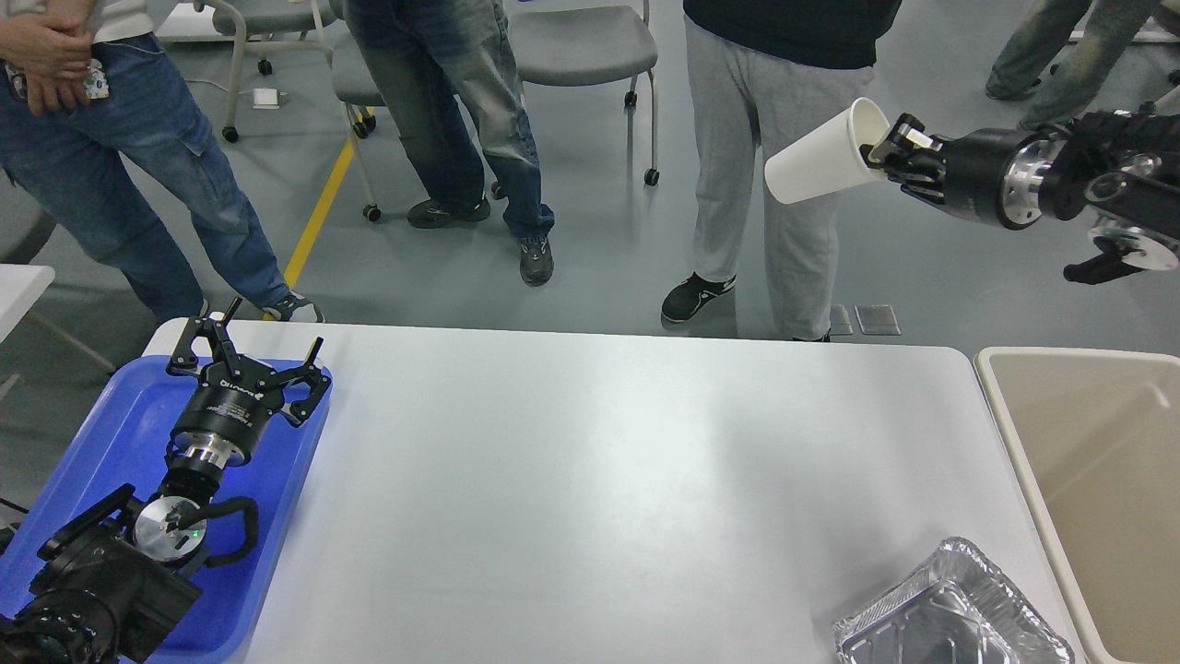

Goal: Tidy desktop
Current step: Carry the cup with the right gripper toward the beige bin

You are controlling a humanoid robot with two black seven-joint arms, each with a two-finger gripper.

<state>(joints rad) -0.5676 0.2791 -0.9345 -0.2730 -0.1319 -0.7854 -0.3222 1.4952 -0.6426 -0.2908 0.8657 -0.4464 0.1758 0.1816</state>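
Note:
The white desktop fills the lower part of the head view. My right gripper is high above its far right corner, shut on the rim of a white paper cup that lies tilted on its side in the air, mouth toward the gripper. A crumpled foil tray sits on the desktop at the front right. My left gripper is open and empty, hovering over the blue plastic tray at the left edge.
A beige rectangular bin stands against the desktop's right side. Several people stand on the grey floor beyond the far edge, with wheeled chairs behind them.

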